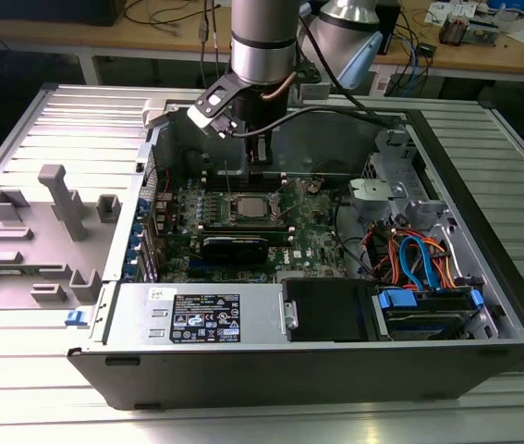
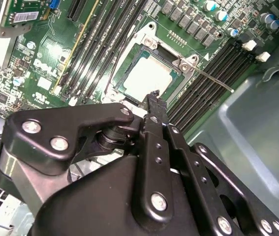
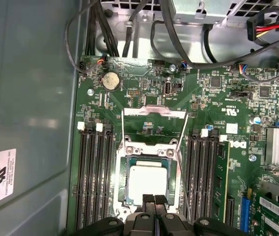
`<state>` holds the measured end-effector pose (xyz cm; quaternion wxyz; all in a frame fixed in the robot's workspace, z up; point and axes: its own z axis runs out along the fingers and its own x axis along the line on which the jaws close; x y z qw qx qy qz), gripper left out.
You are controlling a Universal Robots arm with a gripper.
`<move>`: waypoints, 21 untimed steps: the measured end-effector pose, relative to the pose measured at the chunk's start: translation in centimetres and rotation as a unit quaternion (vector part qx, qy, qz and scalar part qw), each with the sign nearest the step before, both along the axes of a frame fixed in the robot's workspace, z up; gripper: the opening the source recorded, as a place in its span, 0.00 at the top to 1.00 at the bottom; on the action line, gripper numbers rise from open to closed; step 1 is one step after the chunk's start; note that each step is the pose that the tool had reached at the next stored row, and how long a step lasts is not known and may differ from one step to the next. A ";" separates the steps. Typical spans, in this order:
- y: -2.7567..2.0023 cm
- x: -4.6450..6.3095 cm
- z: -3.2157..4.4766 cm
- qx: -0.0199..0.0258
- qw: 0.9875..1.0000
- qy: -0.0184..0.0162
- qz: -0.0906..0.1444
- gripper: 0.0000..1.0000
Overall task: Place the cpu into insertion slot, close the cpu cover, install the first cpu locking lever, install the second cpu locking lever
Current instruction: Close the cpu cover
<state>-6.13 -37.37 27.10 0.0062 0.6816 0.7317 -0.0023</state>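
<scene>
The cpu (image 3: 148,179) (image 2: 146,78) lies flat in the black-rimmed insertion slot (image 3: 121,194), its silver-grey top facing up; the exterior view shows it mid-board (image 1: 249,209). My gripper (image 3: 154,198) (image 2: 152,97) hovers just over one edge of the chip, fingers pressed together with nothing between them. It hangs under the arm's wrist (image 1: 260,155). The cpu cover (image 3: 154,111) looks tilted up off the slot, a silver bar with thin sides. Two thin wire levers stick out past the socket, unlatched.
Long black memory slots (image 3: 95,177) (image 3: 203,177) flank the socket on both sides. A black card (image 1: 234,245), the power supply (image 1: 201,314) and a cable bundle (image 1: 409,259) fill the case. The grey case wall (image 3: 31,98) runs close by. Grey fixtures (image 1: 58,199) stand outside.
</scene>
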 end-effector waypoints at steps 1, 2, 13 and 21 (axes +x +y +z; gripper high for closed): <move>0.00 0.0 0.21 0.000 1.000 0.000 0.000 0.89; 0.00 0.0 0.40 0.000 1.000 0.000 0.000 0.89; 0.00 0.0 1.18 0.000 1.000 0.000 0.000 0.89; 0.00 0.2 1.17 0.000 1.000 0.000 0.000 0.89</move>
